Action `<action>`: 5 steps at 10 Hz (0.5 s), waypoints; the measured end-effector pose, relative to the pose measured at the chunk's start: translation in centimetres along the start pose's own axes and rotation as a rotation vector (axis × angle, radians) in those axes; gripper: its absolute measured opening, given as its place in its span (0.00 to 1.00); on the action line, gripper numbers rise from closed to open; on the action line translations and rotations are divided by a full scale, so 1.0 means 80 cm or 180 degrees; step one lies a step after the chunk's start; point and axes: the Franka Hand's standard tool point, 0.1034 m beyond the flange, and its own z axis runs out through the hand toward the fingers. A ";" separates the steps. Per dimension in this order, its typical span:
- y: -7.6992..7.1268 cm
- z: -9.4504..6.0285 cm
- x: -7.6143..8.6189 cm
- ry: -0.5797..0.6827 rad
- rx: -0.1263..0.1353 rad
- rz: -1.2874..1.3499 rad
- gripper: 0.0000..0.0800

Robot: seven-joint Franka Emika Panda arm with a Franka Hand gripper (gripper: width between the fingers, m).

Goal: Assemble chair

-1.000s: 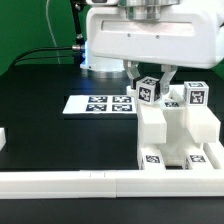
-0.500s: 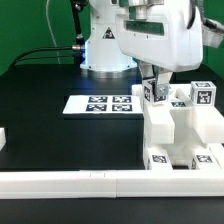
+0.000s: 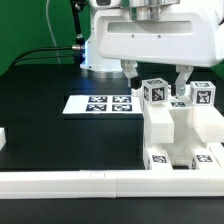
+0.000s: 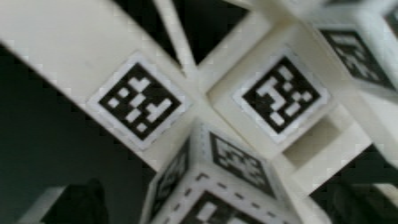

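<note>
The small blocky white plastic chair [image 3: 178, 130], built of tagged panels and posts, stands on the black bench [image 3: 70, 140] at the exterior view's right, near the front edge. Its near side touches or sits just behind the long white border rail [image 3: 90, 180] that runs along the near edge of the bench. Two upright posts of the chair rise at its far side, each capped by a black-and-white square tag.

The gripper [image 3: 156, 82] of the white robot arm hangs directly above the left-hand post, its two dark fingers [image 3: 131, 74] spread wide, one on each side of the tagged post top and apart from it. It pinches nothing.

To the left of the chair, farther back on the bench, lies the flat white marker board [image 3: 100, 104] with its two rows of tags, close to the chair but not touching it.

In the wrist view the chair [image 4: 214, 110] fills the picture at close range: white panels meeting at angles, with several square tags facing the camera, somewhat blurred.
</note>
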 end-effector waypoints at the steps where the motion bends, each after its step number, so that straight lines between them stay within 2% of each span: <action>1: 0.001 0.000 0.001 0.0003 -0.0005 -0.0229 0.81; 4: 0.002 0.000 0.002 0.0022 -0.0052 -0.1165 0.81; 5: 0.002 0.000 0.002 0.0021 -0.0049 -0.1067 0.81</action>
